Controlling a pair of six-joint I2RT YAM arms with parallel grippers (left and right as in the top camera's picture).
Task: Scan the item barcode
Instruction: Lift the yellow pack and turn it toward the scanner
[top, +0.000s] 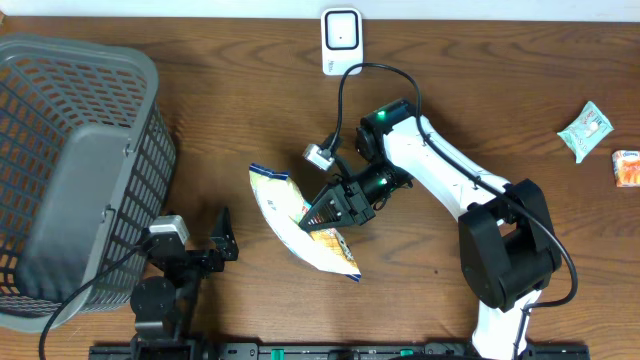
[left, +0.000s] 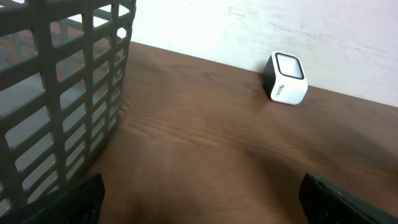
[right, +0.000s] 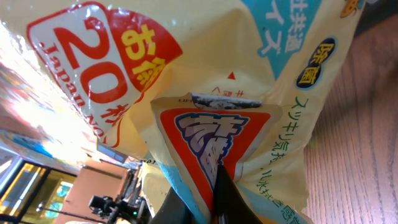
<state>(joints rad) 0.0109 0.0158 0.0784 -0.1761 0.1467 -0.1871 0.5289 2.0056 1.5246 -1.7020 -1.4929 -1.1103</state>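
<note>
The item is a pale yellow bag of sanitizing wipes with blue and orange print, held off the table at its middle. My right gripper (top: 322, 214) is shut on the bag's edge. In the right wrist view the bag (right: 205, 93) fills the frame, its red and yellow flap pinched between my black fingers (right: 233, 199). No barcode shows on the side facing this camera. The white barcode scanner (top: 341, 41) stands at the table's far edge, also in the left wrist view (left: 285, 78). My left gripper (top: 215, 247) rests open near the front left, holding nothing.
A large grey mesh basket (top: 75, 170) takes up the left side, close beside my left arm. A small green-white packet (top: 586, 131) and an orange packet (top: 628, 167) lie at the far right. A black cable (top: 345, 95) runs from the right wrist camera along my right arm.
</note>
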